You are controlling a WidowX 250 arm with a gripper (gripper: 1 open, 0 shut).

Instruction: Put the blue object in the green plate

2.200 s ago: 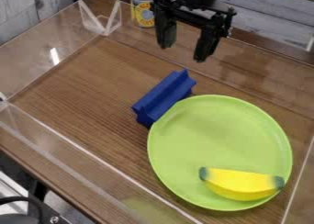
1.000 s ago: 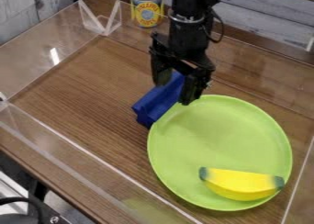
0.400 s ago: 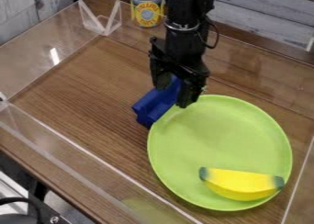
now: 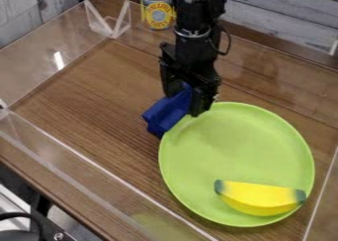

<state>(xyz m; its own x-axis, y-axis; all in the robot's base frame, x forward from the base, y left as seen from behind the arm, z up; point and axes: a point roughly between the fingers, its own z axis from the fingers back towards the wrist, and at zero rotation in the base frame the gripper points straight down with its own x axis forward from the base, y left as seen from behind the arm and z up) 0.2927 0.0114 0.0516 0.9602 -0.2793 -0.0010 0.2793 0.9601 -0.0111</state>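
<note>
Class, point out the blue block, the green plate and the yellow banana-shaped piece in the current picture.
Blue block (image 4: pixel 164 115): camera view, its exposed end beside the plate.
Green plate (image 4: pixel 218 166): camera view, bare surface left of the banana-shaped piece.
Yellow banana-shaped piece (image 4: pixel 259 196): camera view, middle of its body.

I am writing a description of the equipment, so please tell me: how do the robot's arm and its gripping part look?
The robot arm is black and narrow, with a dark cable looping out on its right side in the picture. The black two-fingered tool has angular, jointed-looking parts. No markings are readable.
</note>
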